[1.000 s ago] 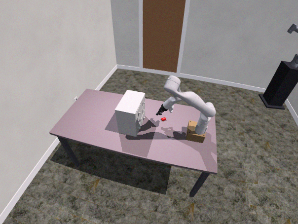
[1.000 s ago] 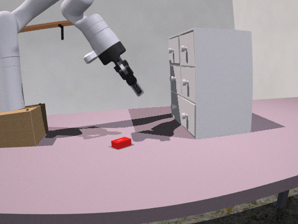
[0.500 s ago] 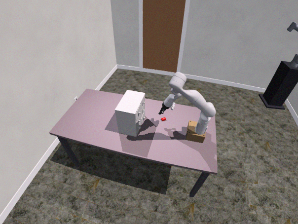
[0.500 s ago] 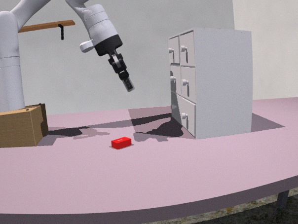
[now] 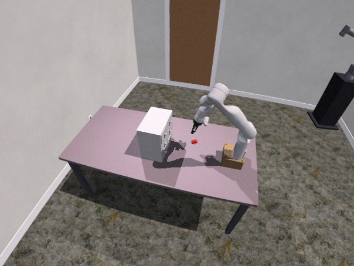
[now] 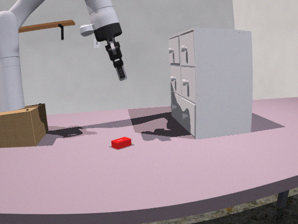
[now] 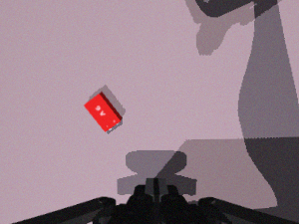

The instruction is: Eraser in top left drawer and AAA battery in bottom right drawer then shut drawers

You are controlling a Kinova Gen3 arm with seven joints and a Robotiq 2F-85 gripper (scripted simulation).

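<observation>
Red block, flat on table between chest and arm's base, unconfirmed as eraser, AAA battery unseen; probably light, rigid, best pinched across narrow sides; gripper overhead, clenched empty.

A smooth, matt finish is shown by the mauve-pink desk. The small white chest of drawers looks painted and matt, with slightly glossy knobs. The small red block appears as smooth plastic. The arm's tan base box resembles cardboard or wood. The black tool looks like matt plastic.
</observation>
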